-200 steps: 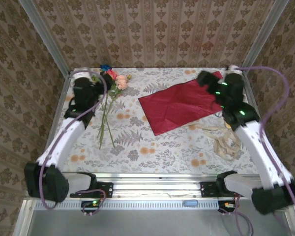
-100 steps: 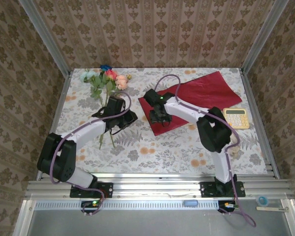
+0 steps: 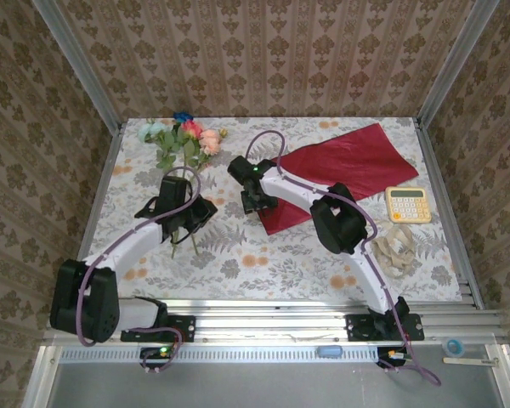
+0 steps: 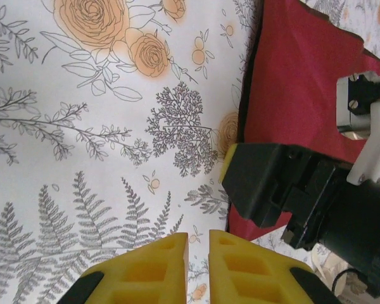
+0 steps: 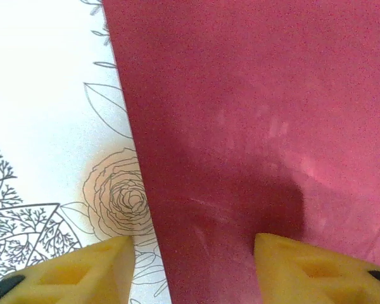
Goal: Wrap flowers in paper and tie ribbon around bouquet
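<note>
Fingers of the left gripper (image 4: 198,269) sat almost together, a thin slit between them, above bare tablecloth beside the stems of the flowers (image 3: 184,140); no stem was pinched. On the right gripper (image 5: 193,266) the fingers stood apart, straddling the edge of the paper (image 5: 253,126), one over paper and one over the tablecloth (image 5: 44,95). By my judgement the task had barely begun: the flowers lay off the paper, nothing was wrapped, and the ribbon (image 3: 394,248) lay loose, well to the right of the flowers.

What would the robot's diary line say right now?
left pincer: nearly shut, over bare tablecloth | right pincer: open, astride edge of paper | wrapping: not started | ribbon: untied
</note>
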Tool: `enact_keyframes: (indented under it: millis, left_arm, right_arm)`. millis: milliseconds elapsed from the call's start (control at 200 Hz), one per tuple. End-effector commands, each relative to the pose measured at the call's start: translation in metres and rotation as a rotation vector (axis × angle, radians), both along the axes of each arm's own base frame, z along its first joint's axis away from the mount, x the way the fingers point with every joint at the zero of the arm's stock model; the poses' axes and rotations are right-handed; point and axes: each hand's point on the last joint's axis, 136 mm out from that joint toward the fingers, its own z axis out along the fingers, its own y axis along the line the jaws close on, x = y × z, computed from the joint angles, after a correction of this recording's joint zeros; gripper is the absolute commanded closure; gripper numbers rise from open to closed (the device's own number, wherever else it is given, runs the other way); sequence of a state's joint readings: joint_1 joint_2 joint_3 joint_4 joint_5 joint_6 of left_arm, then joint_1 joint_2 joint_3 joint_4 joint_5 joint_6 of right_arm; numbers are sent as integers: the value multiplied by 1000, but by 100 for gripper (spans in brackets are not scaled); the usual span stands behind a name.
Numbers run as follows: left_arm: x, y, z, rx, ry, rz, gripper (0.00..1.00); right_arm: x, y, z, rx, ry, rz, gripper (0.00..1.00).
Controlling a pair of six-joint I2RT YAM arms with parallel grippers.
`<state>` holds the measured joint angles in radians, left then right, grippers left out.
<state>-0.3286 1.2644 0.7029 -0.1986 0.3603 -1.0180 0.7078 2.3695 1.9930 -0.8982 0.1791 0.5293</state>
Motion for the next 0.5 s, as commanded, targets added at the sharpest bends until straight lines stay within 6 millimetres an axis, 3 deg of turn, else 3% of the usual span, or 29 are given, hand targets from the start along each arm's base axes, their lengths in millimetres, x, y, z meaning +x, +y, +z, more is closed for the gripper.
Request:
enact_keyframes:
  millis: [0,220,495]
  left_arm:
    - [-13,4,-2,-12,30,-9,87]
    - [-17,7,0,-19,27,-11,87]
    - [-16,4,-1,-33,27,-17,88]
  right_arm:
    - [-3,-10,-8,-58,21,-5,58]
    - [-2,-10,-1,-45,1,-3,80]
    - [-2,-2,22,30,-39,-2,92]
